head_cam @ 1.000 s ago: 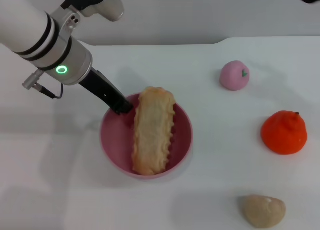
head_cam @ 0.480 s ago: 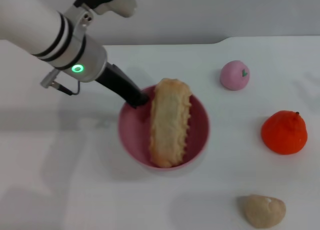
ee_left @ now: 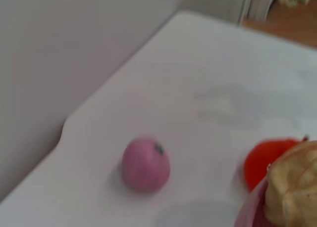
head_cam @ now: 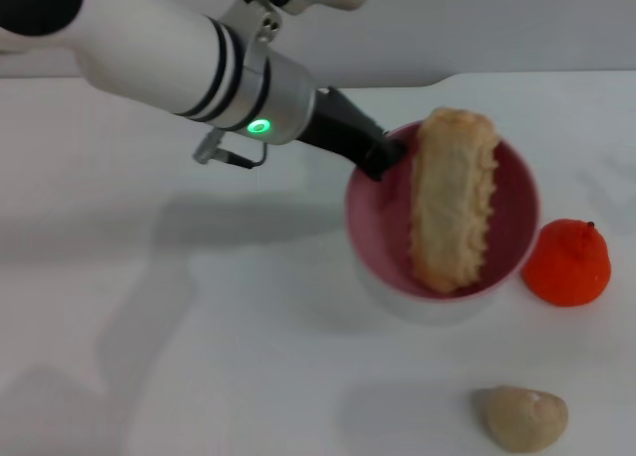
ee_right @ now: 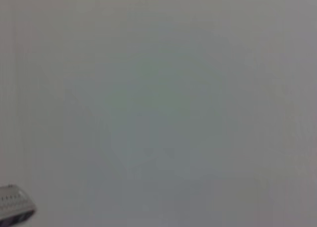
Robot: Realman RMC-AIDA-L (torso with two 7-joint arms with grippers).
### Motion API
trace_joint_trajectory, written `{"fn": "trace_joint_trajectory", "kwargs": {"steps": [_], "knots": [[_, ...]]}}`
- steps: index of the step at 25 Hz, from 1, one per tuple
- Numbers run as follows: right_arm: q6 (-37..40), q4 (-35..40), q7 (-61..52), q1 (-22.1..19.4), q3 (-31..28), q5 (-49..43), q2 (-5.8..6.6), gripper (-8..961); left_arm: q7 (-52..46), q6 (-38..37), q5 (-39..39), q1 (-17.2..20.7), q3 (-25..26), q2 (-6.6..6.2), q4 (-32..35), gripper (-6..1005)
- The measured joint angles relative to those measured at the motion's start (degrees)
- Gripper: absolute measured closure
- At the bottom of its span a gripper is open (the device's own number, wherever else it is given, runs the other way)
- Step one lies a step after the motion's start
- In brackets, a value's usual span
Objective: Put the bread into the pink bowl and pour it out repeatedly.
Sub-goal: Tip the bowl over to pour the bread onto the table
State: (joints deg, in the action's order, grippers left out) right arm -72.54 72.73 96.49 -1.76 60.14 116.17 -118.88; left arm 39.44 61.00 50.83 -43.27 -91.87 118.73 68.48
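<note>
Left tool (head_cam: 383,161), a dark, slim pair of fingers at the end of a thick white arm with black bands and a glowing green ring, is clamped on the far-left rim of the pink bowl (head_cam: 373,218). That arm reaches in from the upper left of the head view and slants down toward the right, holding the bowl lifted above the white table (head_cam: 199,357), with a soft shadow under it.

The pink bowl is round, deep, smooth and glossy. The bread (head_cam: 452,198) lies inside it, a long tan loaf with a bumpy, ridged edge and a matte, crusty surface, its far end sticking up past the rim. The left wrist view shows one rounded end of the bread (ee_left: 294,187) above the bowl's edge.

An orange round fruit (head_cam: 568,260), dimpled and with a small dark stem, sits just beside the bowl on its right. A small pink ball (ee_left: 146,164) with a green mark rests on the table further off. A rounded beige lump (head_cam: 525,417) lies near the front edge.

Right tool is out of sight.
</note>
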Motion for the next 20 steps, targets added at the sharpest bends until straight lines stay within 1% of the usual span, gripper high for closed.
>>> {"fn": "trace_joint_trajectory", "kwargs": {"steps": [6,12,16,20], "knots": [[0.5,0.9,0.0,0.1,-0.1,-2.1,-0.11,500,2.0,-11.5,5.3,2.3,-6.9,0.01,0.3,927],[4.7,2.5,0.0,-1.2,-1.3,-4.0,-0.16,499,7.1,-21.8,10.6,4.9,-12.3,0.02,0.3,927],[5.2,2.1,0.0,-1.7,-3.3,-4.0,-0.16,499,9.7,-28.9,12.3,6.2,-16.3,0.01,0.3,927],[5.2,1.8,0.0,-1.8,-3.4,-4.6,-0.23,499,11.2,-37.5,12.9,7.0,-21.4,0.09,0.5,927]]}}
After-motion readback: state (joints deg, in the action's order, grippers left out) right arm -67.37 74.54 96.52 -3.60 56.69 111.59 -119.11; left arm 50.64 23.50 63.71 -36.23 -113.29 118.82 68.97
